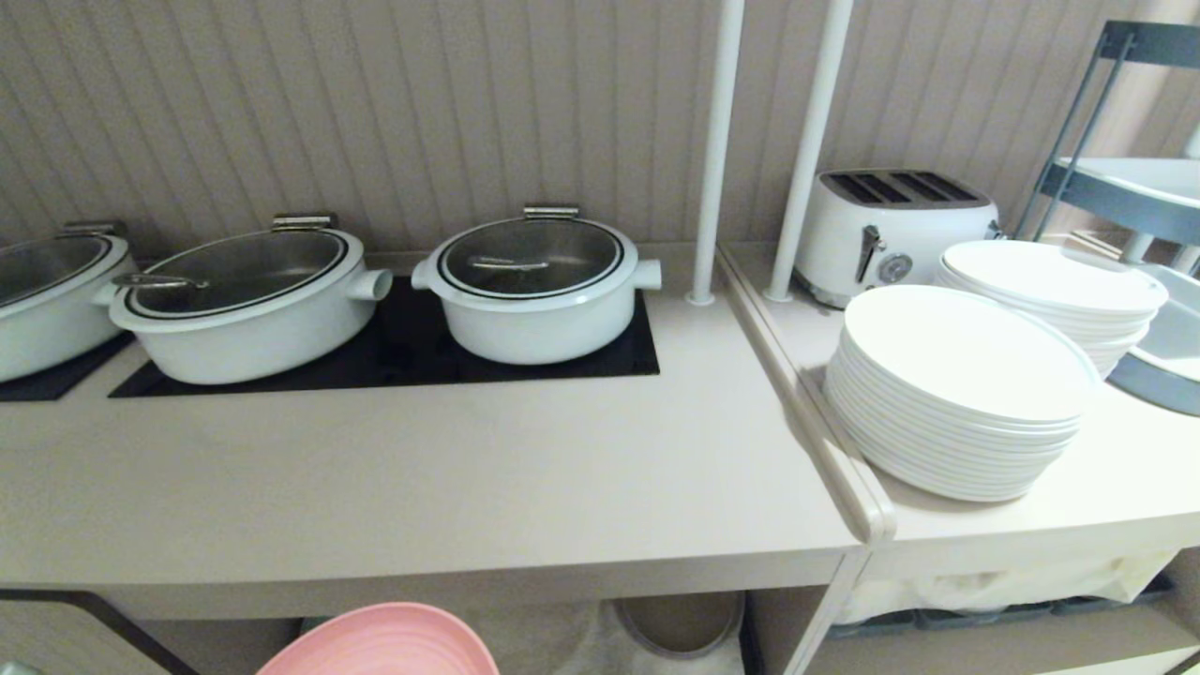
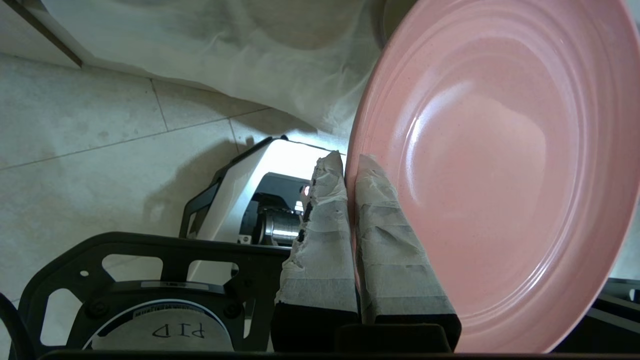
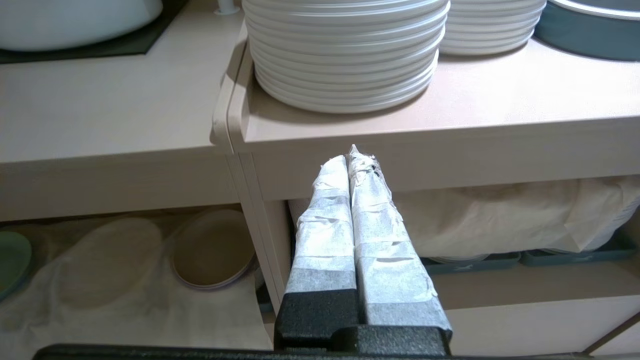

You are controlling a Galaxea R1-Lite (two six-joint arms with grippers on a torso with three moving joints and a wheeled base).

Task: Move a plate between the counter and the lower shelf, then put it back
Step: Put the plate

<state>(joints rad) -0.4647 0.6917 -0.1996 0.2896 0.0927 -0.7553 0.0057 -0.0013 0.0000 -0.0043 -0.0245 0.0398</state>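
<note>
The left gripper (image 2: 350, 165) is clamped on the rim of the pink plate (image 2: 490, 165), held in the air below the counter's (image 1: 422, 487) front edge. The right gripper (image 3: 351, 159), jaws pressed together and empty, hangs before the shelving.

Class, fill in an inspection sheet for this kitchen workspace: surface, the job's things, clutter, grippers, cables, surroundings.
Surface: the counter, beige, bare at the front.
Job's things: pink plate held in front of the lower shelf, which has a white cloth floor.
Clutter: three white pots on the hob; white plate stacks and toaster on the adjoining top.
Grippers: left gripper shut on the plate rim; right gripper shut, empty.
Cables: a black one at the left edge of the left wrist view.
Surroundings: ribbed wall, tiled floor.
</note>
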